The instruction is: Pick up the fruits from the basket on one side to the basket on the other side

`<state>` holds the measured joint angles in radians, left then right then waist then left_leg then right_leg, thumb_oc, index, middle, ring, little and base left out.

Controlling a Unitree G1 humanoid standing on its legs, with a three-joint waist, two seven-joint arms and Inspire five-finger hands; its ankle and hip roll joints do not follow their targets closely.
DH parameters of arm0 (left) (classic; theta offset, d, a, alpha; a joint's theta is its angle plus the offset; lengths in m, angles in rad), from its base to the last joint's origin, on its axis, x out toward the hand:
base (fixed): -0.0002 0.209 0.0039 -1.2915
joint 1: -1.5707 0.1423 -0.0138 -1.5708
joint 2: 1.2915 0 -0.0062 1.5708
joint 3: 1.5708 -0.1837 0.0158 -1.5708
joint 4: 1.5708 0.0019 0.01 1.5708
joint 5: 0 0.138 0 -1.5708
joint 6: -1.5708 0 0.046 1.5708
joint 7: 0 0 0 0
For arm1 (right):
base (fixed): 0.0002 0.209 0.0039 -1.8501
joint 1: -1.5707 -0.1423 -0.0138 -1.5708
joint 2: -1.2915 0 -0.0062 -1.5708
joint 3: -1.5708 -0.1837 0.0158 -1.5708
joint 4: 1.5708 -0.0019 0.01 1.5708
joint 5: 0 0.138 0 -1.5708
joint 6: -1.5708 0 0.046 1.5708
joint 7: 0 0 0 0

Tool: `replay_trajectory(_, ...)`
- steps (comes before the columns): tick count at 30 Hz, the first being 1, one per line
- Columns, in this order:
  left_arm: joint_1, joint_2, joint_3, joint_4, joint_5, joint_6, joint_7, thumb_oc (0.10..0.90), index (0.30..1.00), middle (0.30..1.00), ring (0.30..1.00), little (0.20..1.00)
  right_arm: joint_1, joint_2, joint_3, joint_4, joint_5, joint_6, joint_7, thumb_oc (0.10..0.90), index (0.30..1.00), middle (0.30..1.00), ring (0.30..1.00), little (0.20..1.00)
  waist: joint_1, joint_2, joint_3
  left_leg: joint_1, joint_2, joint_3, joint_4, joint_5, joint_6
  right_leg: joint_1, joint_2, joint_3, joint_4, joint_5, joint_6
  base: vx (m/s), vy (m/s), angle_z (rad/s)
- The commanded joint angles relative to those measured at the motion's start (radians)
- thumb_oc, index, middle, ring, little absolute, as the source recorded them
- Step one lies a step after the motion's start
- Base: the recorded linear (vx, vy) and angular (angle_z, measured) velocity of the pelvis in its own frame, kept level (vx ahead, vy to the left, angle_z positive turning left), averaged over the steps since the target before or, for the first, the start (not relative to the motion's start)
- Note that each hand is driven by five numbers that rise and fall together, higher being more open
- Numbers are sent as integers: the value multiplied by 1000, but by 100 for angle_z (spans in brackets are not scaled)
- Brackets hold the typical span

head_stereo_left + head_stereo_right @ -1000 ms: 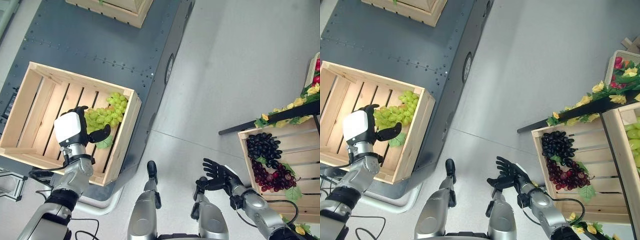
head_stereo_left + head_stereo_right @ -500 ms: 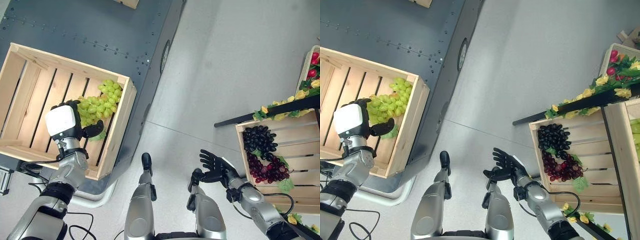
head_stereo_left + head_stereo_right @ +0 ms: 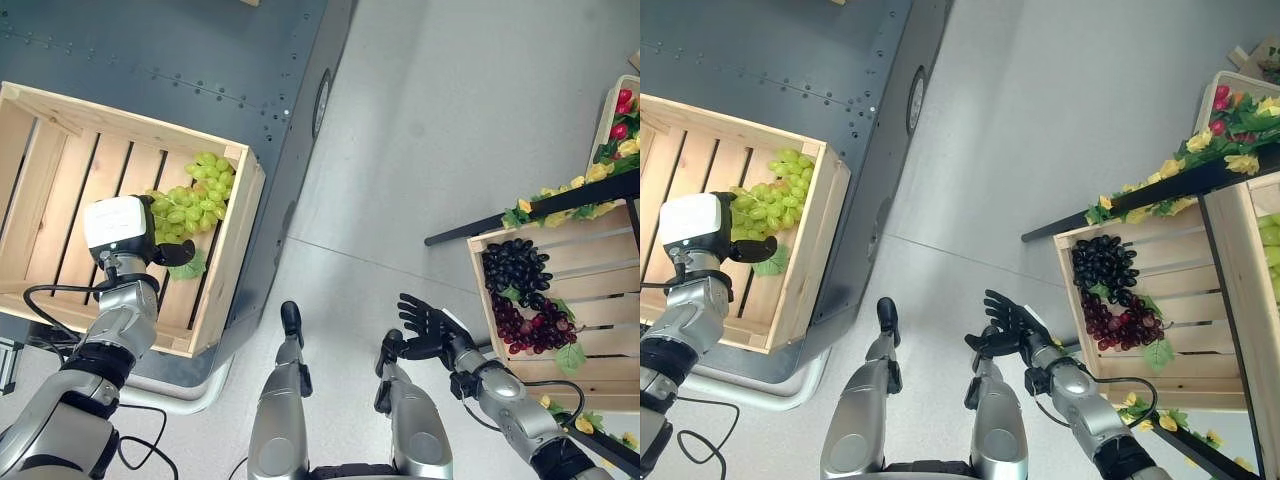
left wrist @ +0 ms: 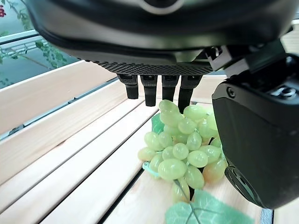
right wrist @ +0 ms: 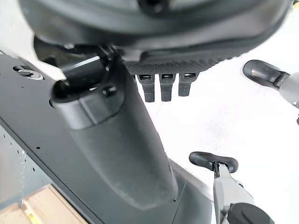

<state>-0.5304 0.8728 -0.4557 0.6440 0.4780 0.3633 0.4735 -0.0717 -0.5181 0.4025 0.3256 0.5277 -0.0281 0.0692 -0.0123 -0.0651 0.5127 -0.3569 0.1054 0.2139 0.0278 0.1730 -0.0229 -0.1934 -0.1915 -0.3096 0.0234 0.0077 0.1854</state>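
Observation:
A bunch of green grapes (image 3: 192, 198) with a leaf lies on the slats in the far right corner of the light wooden crate (image 3: 238, 250) on my left. My left hand (image 3: 116, 226) hovers just beside the bunch, open, with straight fingers (image 4: 148, 93) over the grapes (image 4: 180, 149) and the thumb off to one side, holding nothing. My right hand (image 3: 430, 325) is open with spread fingers over the floor, left of the right-hand crate (image 3: 600, 250). That crate holds dark grapes (image 3: 515, 268) and red grapes (image 3: 535, 330).
The left crate stands on a dark grey metal platform (image 3: 200, 60). A black bar with yellow flowers and leaves (image 3: 560, 200) crosses above the right crate. A box of red fruit (image 3: 625, 110) sits at the far right. Grey floor lies between the crates.
The whole picture has shifted, so the camera moved. My left hand stays over the green grapes in the crate, and my right hand remains open over the floor.

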Motion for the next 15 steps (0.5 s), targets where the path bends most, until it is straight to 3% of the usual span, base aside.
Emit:
replay_trajectory(1,-115,59,72,46,10,107,183,800,900,900,900,900,-3,-56,2,-96,67,-68,-27,800,900,900,900,900,-6,-28,7,-107,8,15,261,-149,-67,-75,-9,9,108,3,-47,3,-18,-5)
replay_trajectory(8,-126,11,105,54,33,113,257,800,900,900,900,900,-13,-30,24,-98,71,-69,-45,800,900,900,900,900,-2,-44,7,-122,7,13,273,-158,-67,-95,-7,7,114,8,-45,0,-3,-1)
replay_trajectory(12,-134,7,93,47,65,81,190,800,900,900,900,900,-18,-27,25,-97,64,-68,-50,800,900,900,900,900,-4,-44,7,-127,6,14,276,-159,-64,-106,-7,7,121,9,-44,0,0,0)
replay_trajectory(15,-153,9,59,61,95,77,54,800,900,900,900,900,-34,-26,19,-105,57,-57,-59,800,900,900,900,900,-10,-45,7,-136,3,17,275,-158,-63,-122,-5,11,122,14,-42,-12,21,-2)
